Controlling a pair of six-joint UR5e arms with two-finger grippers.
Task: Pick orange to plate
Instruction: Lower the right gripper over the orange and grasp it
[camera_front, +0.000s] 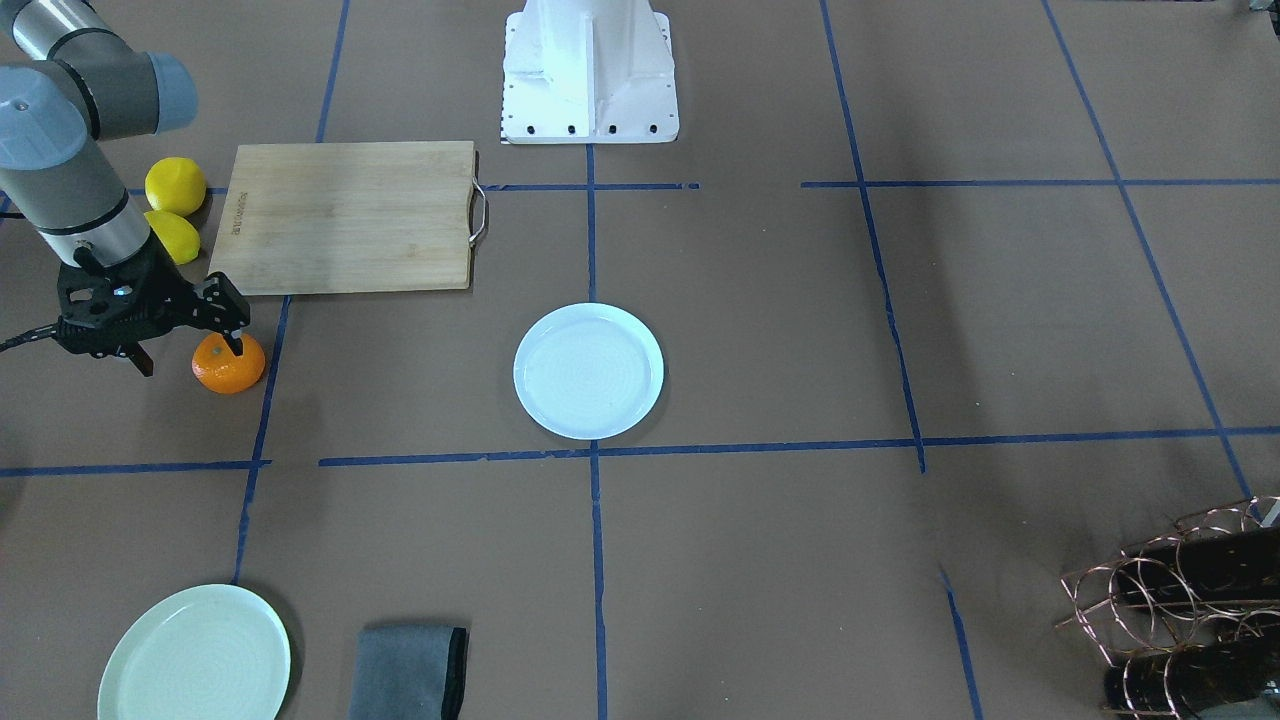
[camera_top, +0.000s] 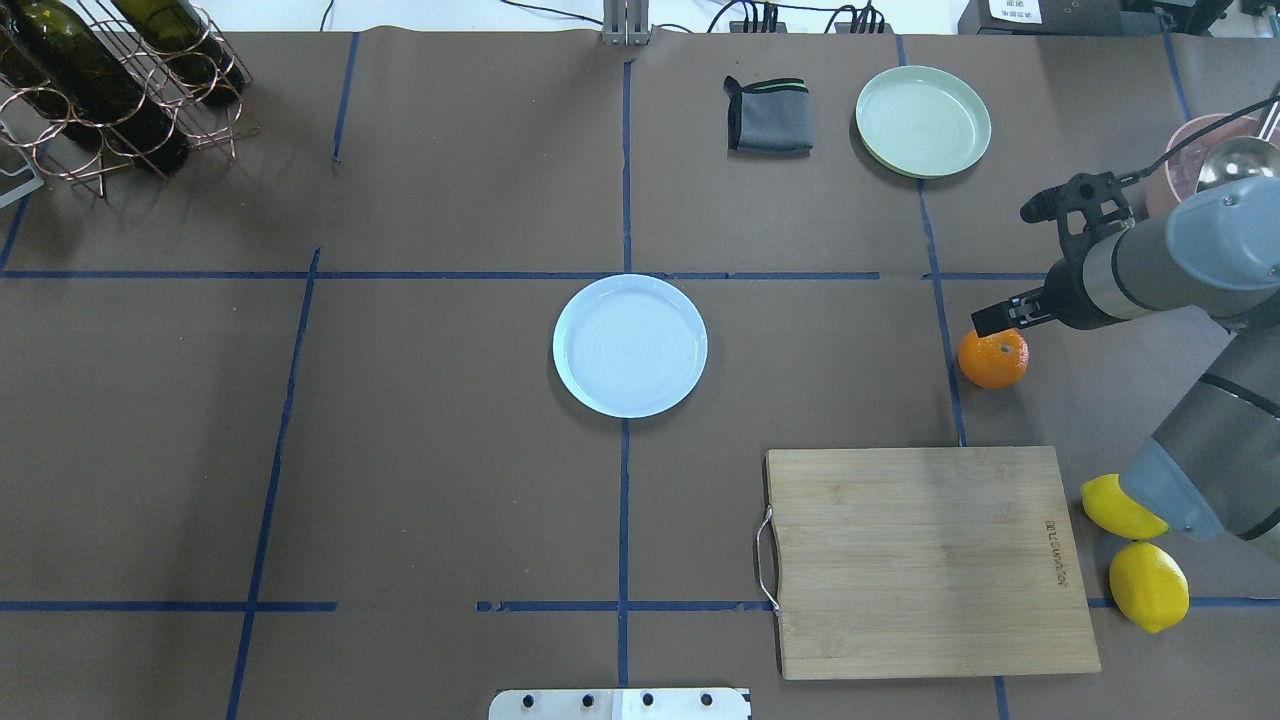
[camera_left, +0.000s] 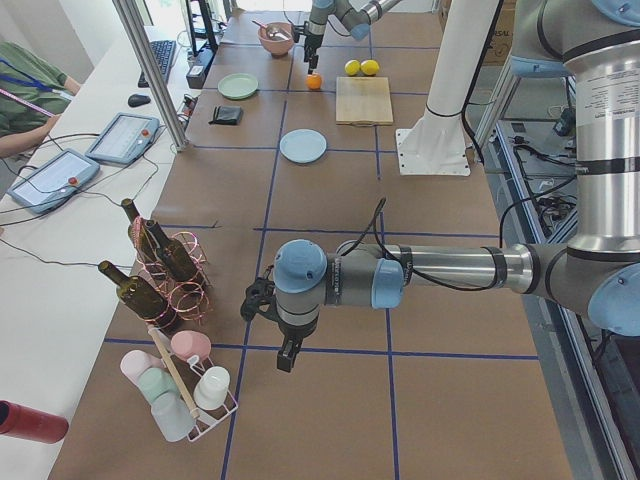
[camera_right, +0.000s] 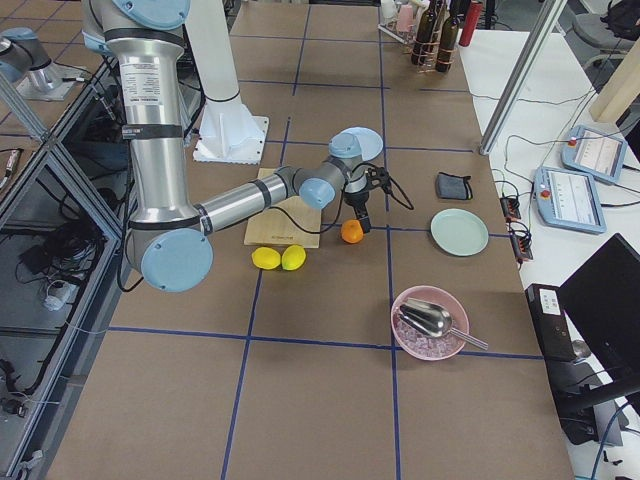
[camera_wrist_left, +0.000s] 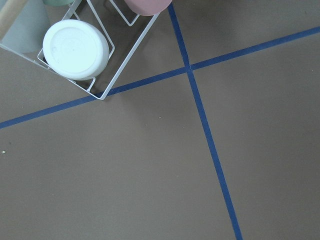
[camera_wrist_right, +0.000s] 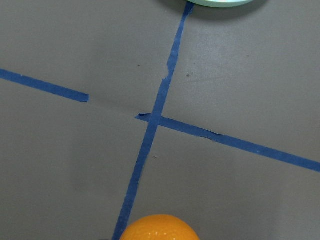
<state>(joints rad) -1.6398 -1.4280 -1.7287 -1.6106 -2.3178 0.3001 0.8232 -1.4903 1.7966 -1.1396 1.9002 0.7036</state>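
The orange (camera_front: 229, 363) sits on the bare bench (camera_front: 760, 330) at the middle left of the front-facing view, beside a blue tape line and just below the corner of the cutting board (camera_front: 350, 216). The white plate (camera_front: 588, 372) lies empty at the centre of the frame, well apart from the fruit.

The right gripper (camera_front: 190, 357) hangs low over the orange with its jaws spread wide and holding nothing. One finger is at the top of the fruit and the other is out to the side, so the orange is not yet between them. The wide spread probably leaves room to come down around the round fruit. The right wrist view agrees, with the orange only peeking in at the bottom edge.

The two lemons (camera_front: 175, 186) rest at the upper left, behind the arm.

The left gripper (camera_left: 270, 330) hangs at the far end of the bench by the cup rack (camera_wrist_left: 100, 65), likely parked out of the way. Whether its jaws are released or clenched cannot be told.

The board carries a small burned-in mark along one end, too small to read.
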